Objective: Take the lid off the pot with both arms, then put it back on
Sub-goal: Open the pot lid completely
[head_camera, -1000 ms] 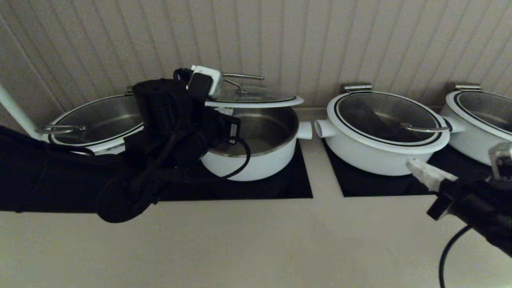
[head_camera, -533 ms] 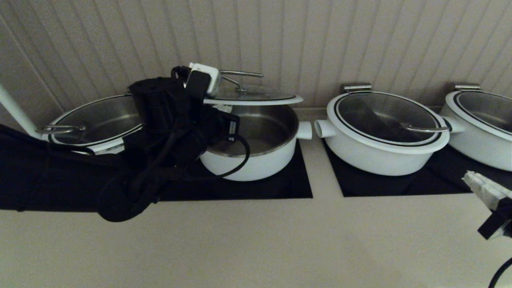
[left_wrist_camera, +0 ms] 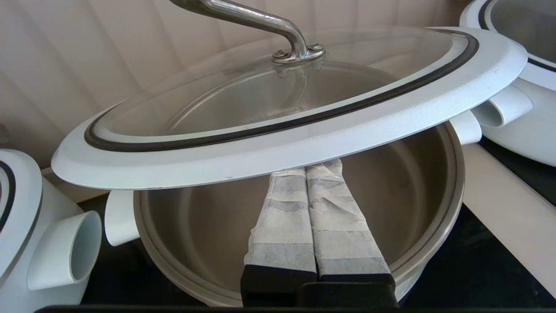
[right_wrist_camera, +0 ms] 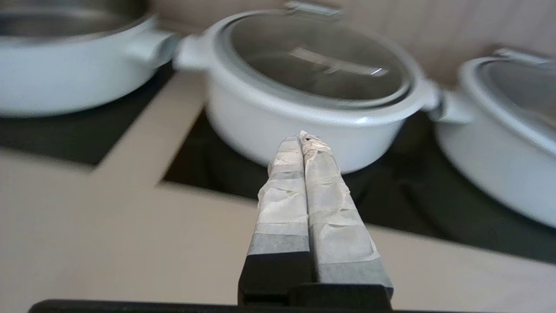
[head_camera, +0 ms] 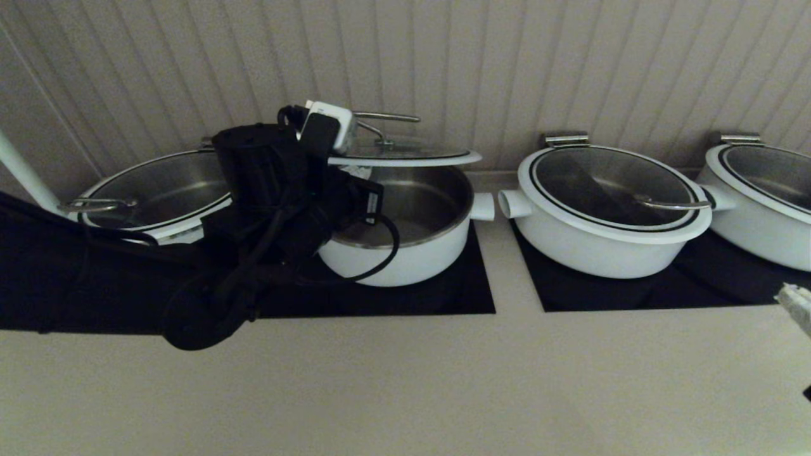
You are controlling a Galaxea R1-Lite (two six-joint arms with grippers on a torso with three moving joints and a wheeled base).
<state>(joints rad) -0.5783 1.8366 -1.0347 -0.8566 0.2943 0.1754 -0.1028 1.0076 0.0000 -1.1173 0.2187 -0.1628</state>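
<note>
The lid (head_camera: 405, 155) is tilted over the open pot (head_camera: 405, 253), its front edge raised and its back edge low at the pot's rear. My left gripper (left_wrist_camera: 310, 167) is shut, its taped fingers pressed together with their tips under the lid's white rim (left_wrist_camera: 304, 134); the lid rests on them over the pot's interior (left_wrist_camera: 417, 187). The hook handle (left_wrist_camera: 260, 19) rises toward the wrist. In the head view the left arm (head_camera: 272, 183) covers the pot's left side. My right gripper (right_wrist_camera: 304, 139) is shut and empty, low at the far right edge of the head view (head_camera: 797, 304), above the counter.
A wider lidded pot (head_camera: 608, 209) stands right of the task pot, another at the far right (head_camera: 760, 190), and one at the left (head_camera: 152, 196). The pots sit on black mats (head_camera: 443, 294). The beige counter (head_camera: 405, 380) lies in front, and a panelled wall stands close behind.
My right gripper has drawn back to the right, nearly out of the head view. The left arm and the lifted lid have shifted only slightly.
</note>
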